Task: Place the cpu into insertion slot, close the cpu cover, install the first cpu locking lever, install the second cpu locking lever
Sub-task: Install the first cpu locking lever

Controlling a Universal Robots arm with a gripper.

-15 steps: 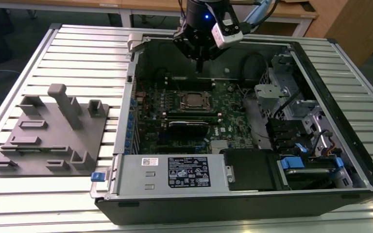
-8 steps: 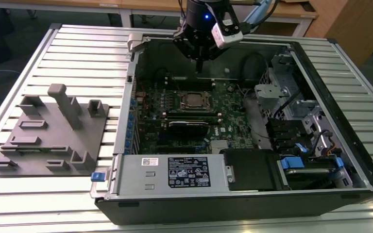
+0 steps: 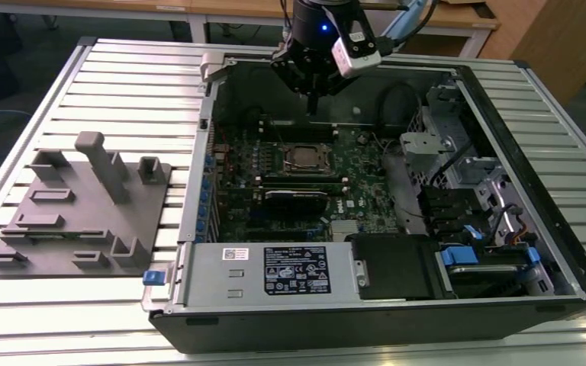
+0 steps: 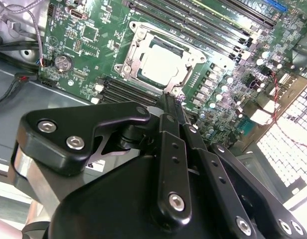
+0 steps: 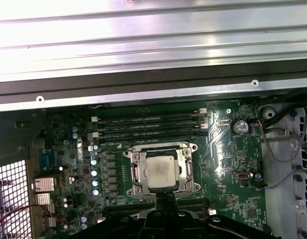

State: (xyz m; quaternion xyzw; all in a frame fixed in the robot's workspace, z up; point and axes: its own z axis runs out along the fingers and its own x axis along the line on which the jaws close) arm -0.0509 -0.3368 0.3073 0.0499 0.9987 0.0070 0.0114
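The cpu (image 3: 301,158) (image 4: 163,63) (image 5: 161,172) lies flat in the insertion slot (image 3: 286,147) of the green motherboard, its silver-grey top showing. The cpu cover (image 4: 135,44) (image 5: 138,172) lies down around it as a silver frame. I cannot make out how the locking levers stand. My gripper (image 3: 311,105) (image 4: 172,98) (image 5: 166,196) hangs above the board near the case's far wall, off to the far side of the socket and not touching it. Its black fingers (image 4: 168,119) are together, with nothing held.
The open computer case (image 3: 497,114) lies on a slatted metal table. A power supply box with a white label (image 3: 293,271) fills its near side. Drive bays with blue tabs (image 3: 476,255) and cables sit at the exterior view's right. A grey fixture plate (image 3: 79,206) stands at the left.
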